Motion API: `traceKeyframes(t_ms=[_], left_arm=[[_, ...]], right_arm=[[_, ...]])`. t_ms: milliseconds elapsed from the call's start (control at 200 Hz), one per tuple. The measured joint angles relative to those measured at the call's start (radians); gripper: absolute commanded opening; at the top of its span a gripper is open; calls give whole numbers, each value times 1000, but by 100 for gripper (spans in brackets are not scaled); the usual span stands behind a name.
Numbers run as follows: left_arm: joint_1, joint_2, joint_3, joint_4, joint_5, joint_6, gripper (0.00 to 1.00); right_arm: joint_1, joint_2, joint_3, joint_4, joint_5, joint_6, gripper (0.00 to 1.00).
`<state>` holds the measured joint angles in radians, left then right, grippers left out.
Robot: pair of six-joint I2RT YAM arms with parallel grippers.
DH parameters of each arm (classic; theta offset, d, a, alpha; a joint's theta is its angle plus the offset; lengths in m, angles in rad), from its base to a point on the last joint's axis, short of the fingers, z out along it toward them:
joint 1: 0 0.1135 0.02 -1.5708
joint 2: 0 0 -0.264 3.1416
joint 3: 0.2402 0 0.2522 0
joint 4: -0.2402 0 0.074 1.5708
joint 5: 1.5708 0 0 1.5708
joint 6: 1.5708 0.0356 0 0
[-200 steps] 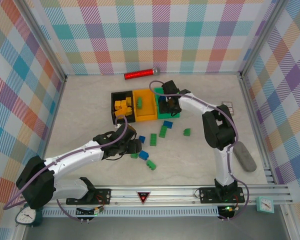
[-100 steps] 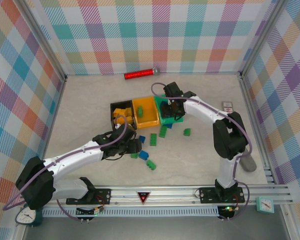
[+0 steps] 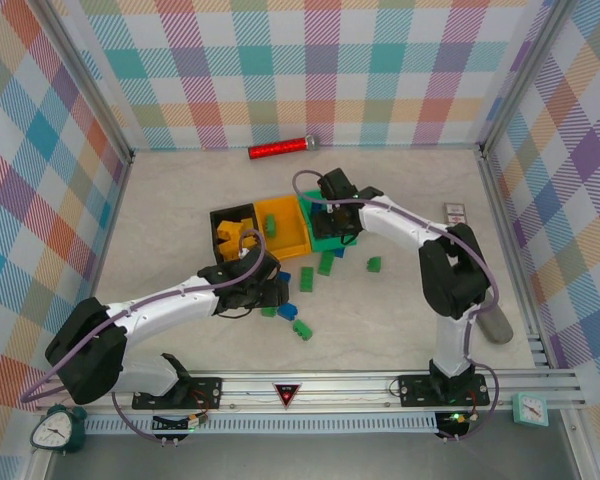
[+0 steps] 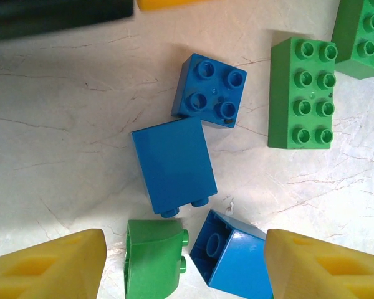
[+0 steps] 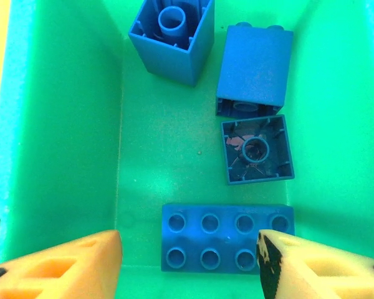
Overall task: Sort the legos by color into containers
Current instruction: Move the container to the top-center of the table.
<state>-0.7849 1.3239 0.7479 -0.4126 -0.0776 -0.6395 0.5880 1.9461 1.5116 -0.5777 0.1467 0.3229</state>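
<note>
Surface: pale marble-look tabletop (image 3: 170, 210), with an aluminium rail (image 3: 330, 385) along the near edge.
Room: pastel plaid walls (image 3: 280, 70) on three sides. A red cylinder (image 3: 280, 149) lies at the foot of the far wall, and a small clock (image 3: 530, 407) sits at the near right corner.
Containers: black bin (image 3: 218, 216), yellow-orange bin (image 3: 290, 240) and green bin (image 3: 320, 241) are joined in a row at mid-table.
Black bin contents: yellow bricks (image 3: 230, 232).
Yellow-orange bin contents: one green brick (image 3: 271, 226).
Loose legos: green and blue bricks (image 3: 306, 279) are scattered just in front of the bins.
Left gripper (image 3: 270, 290): low over the loose bricks, jaws apart and grasping nothing.
Left wrist view adds: a blue four-stud brick (image 4: 210, 91) touching a blue brick on its side (image 4: 173, 165). A green eight-stud brick (image 4: 302, 92) lies to the right. A tipped green brick (image 4: 153, 258) and an upturned blue brick (image 4: 234, 255) lie between the yellow fingers (image 4: 47, 268).
Right gripper (image 3: 332, 222): over the green bin, released, fingers (image 5: 62, 268) spread.
Right wrist view adds: four blue bricks on the green bin's floor. One is an eight-stud brick (image 5: 227, 246), one is upturned (image 5: 257, 149), and two (image 5: 255, 68) lie farther back.
</note>
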Motion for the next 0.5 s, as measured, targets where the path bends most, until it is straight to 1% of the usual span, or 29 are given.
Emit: traceKeyframes(t_ms=[195,290,500], left_arm=[[0,-30,0,-3,-8,0,67],[0,-52,0,-8,-18,-1,67],[0,-93,-2,-32,-37,-3,67]], right_arm=[[-12,127,157,-6,0,-2,64],[-27,157,177,-6,-12,-3,64],[-44,150,161,18,-33,-5,64]])
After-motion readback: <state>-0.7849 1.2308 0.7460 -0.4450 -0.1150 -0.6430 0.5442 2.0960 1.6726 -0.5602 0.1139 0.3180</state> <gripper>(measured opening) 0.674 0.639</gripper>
